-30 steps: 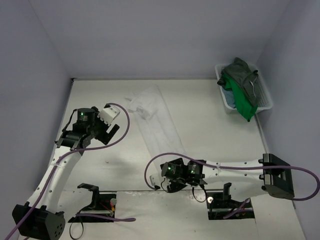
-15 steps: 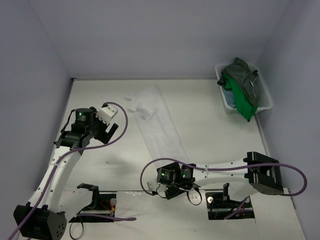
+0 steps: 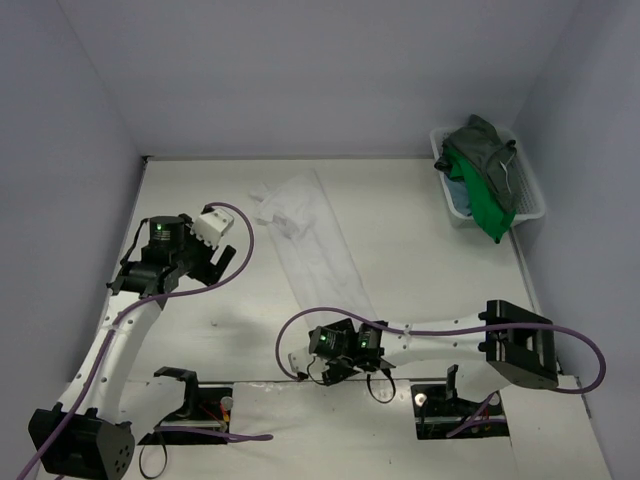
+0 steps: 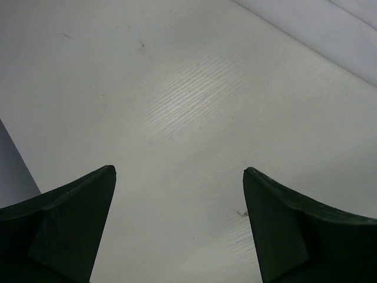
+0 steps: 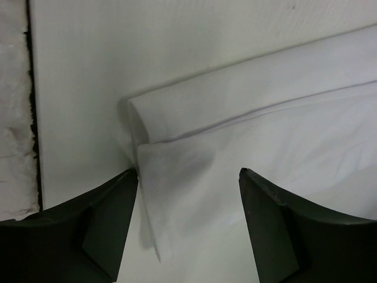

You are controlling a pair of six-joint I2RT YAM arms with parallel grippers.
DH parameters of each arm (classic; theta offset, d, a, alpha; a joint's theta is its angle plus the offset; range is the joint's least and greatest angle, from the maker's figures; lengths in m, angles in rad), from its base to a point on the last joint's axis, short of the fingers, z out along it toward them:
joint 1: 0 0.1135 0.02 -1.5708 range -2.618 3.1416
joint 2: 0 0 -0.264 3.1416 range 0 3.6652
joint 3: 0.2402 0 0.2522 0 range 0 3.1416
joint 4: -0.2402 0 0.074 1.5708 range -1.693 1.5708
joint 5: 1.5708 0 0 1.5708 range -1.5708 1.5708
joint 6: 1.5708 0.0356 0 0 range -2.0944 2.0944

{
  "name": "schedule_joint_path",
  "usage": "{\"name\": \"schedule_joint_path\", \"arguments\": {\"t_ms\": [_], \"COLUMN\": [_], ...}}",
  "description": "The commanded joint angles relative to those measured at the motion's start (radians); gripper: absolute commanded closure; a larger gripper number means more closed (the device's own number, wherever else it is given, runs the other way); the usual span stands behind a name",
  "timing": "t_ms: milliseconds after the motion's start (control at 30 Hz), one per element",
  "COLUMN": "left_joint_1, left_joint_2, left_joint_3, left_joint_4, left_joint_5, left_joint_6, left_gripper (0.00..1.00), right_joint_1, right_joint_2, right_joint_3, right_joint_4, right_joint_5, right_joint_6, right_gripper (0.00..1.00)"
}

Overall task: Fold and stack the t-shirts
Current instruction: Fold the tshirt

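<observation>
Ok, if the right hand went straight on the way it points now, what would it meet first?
The white t-shirt: its folded near end lies on the table dead ahead of the open right hand. Nothing else shows in between, though depth is unclear.

**Camera setup, quick rundown**

Top cam sits high behind the arm bases, looking down over the whole table (image 3: 420, 250). Left wrist cam hovers close over a bare patch of it. Right wrist cam is tight on the white t-shirt (image 5: 265, 118), at its near end, which the right gripper and arm hide from the top cam.
</observation>
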Motion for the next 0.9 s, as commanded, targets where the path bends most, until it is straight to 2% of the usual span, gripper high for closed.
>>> {"name": "schedule_joint_path", "arguments": {"t_ms": [0,67,267,367,400,433,500,533,600,633,667,867], "left_joint_1": [0.012,0.017,0.020,0.022,0.022,0.020,0.022,0.022,0.023,0.025,0.025,0.032], "left_joint_2": [0.002,0.002,0.013,0.017,0.017,0.019,0.019,0.019,0.017,0.019,0.017,0.003], "left_joint_3": [0.035,0.038,0.056,0.060,0.060,0.060,0.060,0.061,0.058,0.056,0.056,0.047], "left_joint_4": [0.056,0.055,0.042,0.041,0.041,0.041,0.039,0.039,0.041,0.042,0.042,0.041], "left_joint_5": [0.027,0.030,0.044,0.050,0.050,0.052,0.055,0.056,0.061,0.061,0.062,0.065], "left_joint_6": [-0.016,-0.018,-0.025,-0.025,-0.025,-0.027,-0.025,-0.027,-0.027,-0.027,-0.027,-0.027], "left_gripper": [0.17,0.17,0.17,0.17,0.17,0.17,0.17,0.17,0.17,0.17,0.17,0.17], "right_joint_1": [-0.053,-0.076,-0.116,-0.116,-0.116,-0.118,-0.118,-0.119,-0.121,-0.119,-0.119,-0.119], "right_joint_2": [0.073,0.086,0.111,0.122,0.128,0.134,0.165,0.181,0.186,0.186,0.183,0.067], "right_joint_3": [-0.033,-0.024,-0.023,-0.018,-0.016,-0.013,-0.003,0.000,0.011,0.011,0.014,0.054], "right_joint_4": [0.024,0.026,0.032,0.031,0.029,0.021,0.009,0.000,-0.006,-0.009,-0.012,-0.063], "right_joint_5": [-0.083,-0.115,-0.143,-0.146,-0.163,-0.177,-0.186,-0.189,-0.195,-0.197,-0.195,-0.177], "right_joint_6": [-0.019,-0.033,-0.066,-0.070,-0.070,-0.070,-0.067,-0.063,-0.062,-0.063,-0.063,-0.060], "right_gripper": [0.34,0.37,0.37,0.41,0.44,0.52,0.62,0.72,0.82,0.94,0.99,1.00]}}
